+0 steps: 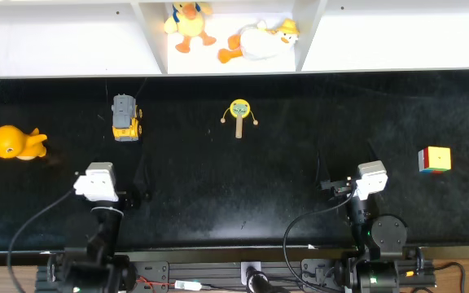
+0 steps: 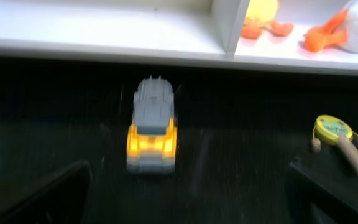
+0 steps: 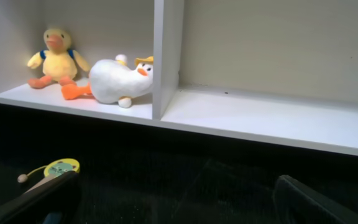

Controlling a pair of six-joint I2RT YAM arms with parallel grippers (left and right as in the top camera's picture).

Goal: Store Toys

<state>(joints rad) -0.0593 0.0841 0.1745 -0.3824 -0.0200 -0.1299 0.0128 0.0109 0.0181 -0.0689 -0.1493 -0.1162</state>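
Observation:
A grey and yellow toy truck (image 1: 125, 116) stands on the black mat at the left of centre. My left gripper (image 2: 185, 208) is open a short way in front of the truck (image 2: 152, 124), with nothing between its fingers. A green-faced rattle drum (image 1: 238, 114) lies mid-table. An orange duck (image 1: 16, 143) sits at the far left and a colour cube (image 1: 434, 159) at the far right. My right gripper (image 3: 179, 214) is open and empty, facing the shelf, with the rattle (image 3: 55, 169) off to one side. A yellow duck plush (image 1: 189, 23) and a white duck plush (image 1: 259, 41) lie in the shelf's middle compartment.
The white shelf (image 1: 63, 49) runs along the table's far edge, divided by upright panels (image 3: 166, 56). Its left and right compartments (image 3: 272, 118) hold nothing. Both arms' white wrist housings (image 1: 96, 183) (image 1: 370, 177) sit near the front edge, with cables trailing behind.

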